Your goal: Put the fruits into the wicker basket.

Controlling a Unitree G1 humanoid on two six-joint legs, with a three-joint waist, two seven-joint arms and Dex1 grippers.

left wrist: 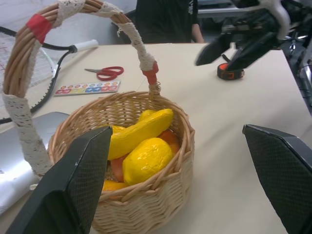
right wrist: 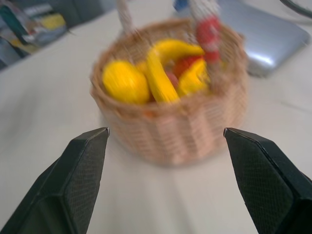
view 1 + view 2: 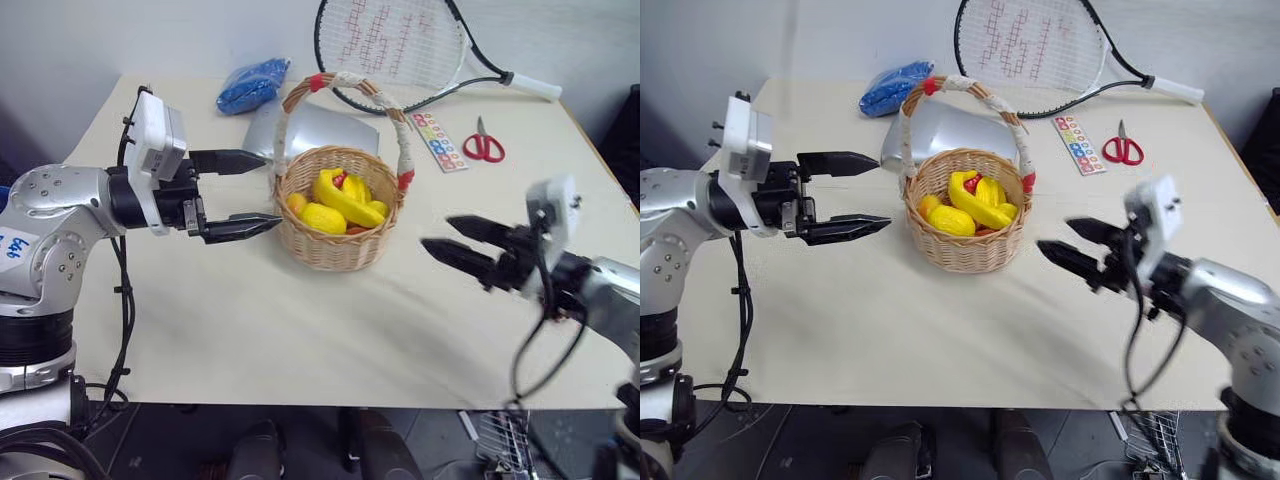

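The wicker basket (image 3: 335, 245) stands mid-table, its arched handle (image 3: 345, 88) wrapped in white cord with red ends. Inside lie the fruits: a curved yellow banana (image 3: 345, 203), a yellow lemon (image 3: 323, 217), a red-orange one (image 1: 169, 137) and other yellow ones. My left gripper (image 3: 250, 190) hovers just left of the basket, open, with nothing between its fingers. To the right of the basket, a short way off, my right gripper (image 3: 455, 240) is open and empty, pointing toward the basket (image 2: 170, 126).
A tennis racket (image 3: 400, 50) lies at the table's back, with a blue bag (image 3: 252, 85) and a silver pouch (image 3: 320, 128) behind the basket. Red scissors (image 3: 484, 145) and a colour strip (image 3: 437, 140) sit back right. A tape measure (image 1: 229, 73) is on the table.
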